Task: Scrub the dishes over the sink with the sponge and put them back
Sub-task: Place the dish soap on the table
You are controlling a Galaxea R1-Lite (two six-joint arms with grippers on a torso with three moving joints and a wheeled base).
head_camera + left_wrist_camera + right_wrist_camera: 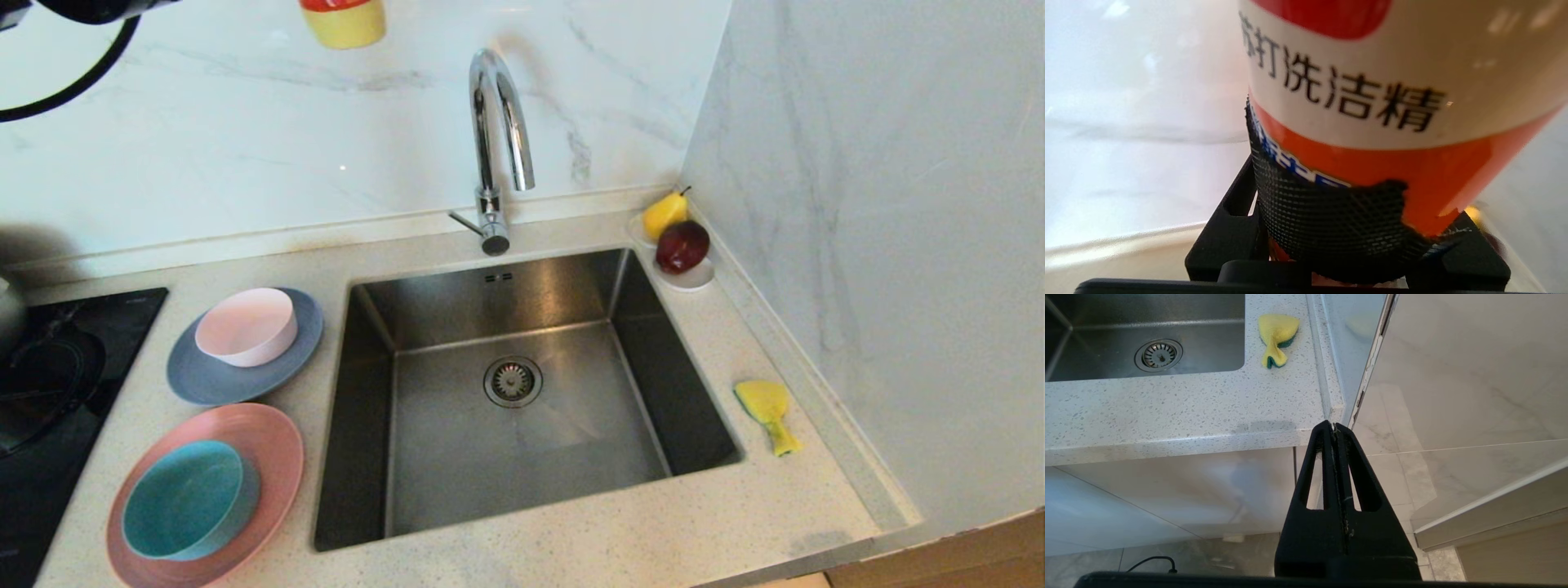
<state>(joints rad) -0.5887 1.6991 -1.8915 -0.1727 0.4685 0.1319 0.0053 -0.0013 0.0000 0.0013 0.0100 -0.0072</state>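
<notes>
Left of the sink (pixel 457 457), a pale pink bowl (pixel 247 325) sits on a grey-blue plate (pixel 204 382). Nearer me, a teal bowl (pixel 186 500) rests on a pink plate (pixel 276 445). The yellow sponge (pixel 766 404) (pixel 1276 332) lies on the counter right of the sink. My left gripper (pixel 1351 232) is raised high in front of the back wall, shut on an orange and white detergent bottle (pixel 1392 102). The bottle's base (pixel 343 23) shows at the head view's top edge. My right gripper (pixel 1334 426) hangs shut and empty above counter height, just off the front right corner.
A chrome gooseneck tap (pixel 495 139) stands behind the sink, with a round drain (pixel 513 380) in the basin floor. A white saucer (pixel 692 279) with a pear and a red apple sits in the back right corner. A black hob (pixel 57 392) lies at the left. A marble wall (pixel 882 245) closes the right side.
</notes>
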